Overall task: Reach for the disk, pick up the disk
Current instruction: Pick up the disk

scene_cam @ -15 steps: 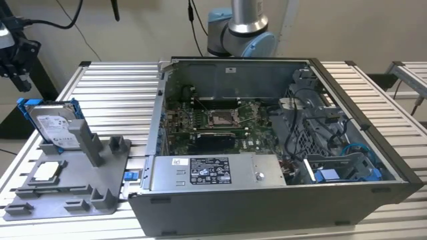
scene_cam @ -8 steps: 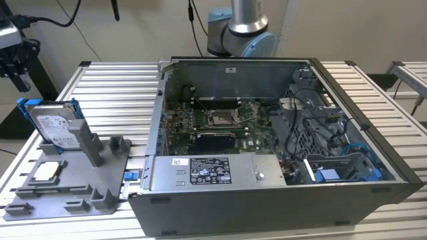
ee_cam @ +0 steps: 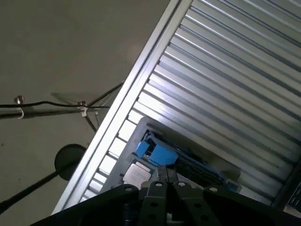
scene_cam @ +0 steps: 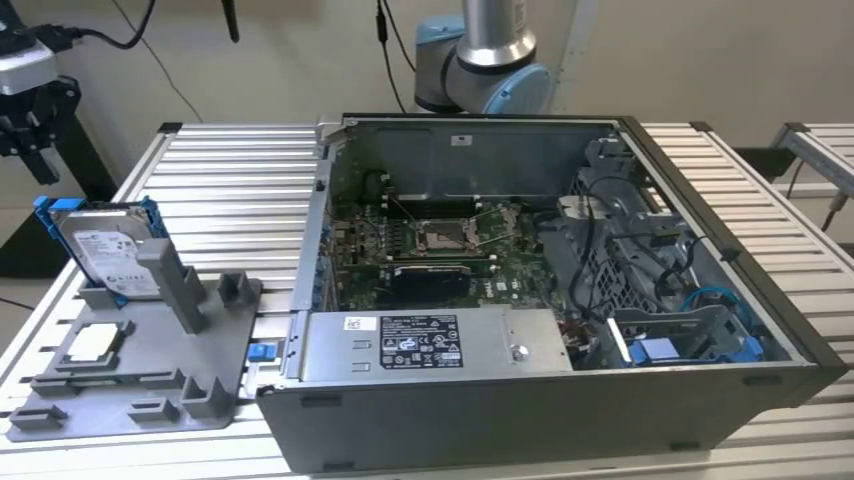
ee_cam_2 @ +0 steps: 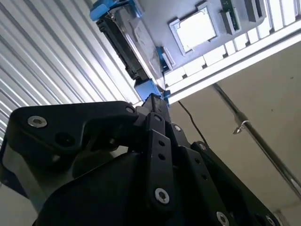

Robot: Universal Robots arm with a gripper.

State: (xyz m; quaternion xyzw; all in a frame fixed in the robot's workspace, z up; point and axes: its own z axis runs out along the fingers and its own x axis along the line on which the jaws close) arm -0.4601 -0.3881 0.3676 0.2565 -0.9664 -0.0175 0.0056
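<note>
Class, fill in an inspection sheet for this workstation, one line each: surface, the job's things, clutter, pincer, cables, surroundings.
Surface: ribbed aluminium table carrying everything.
Job's things: disk in its blue carrier, standing upright in a grey fixture; not yet gripped.
Clutter: open computer case mid-table; processor chip lying flat on the fixture.
Pincer: pincer shut, holding nothing, higher than the disk and apart from it.
Cables: black lead at the back, on the exterior view's left; blue cable inside the case.
Surroundings: second slatted table at the exterior view's right; pale wall behind.
</note>
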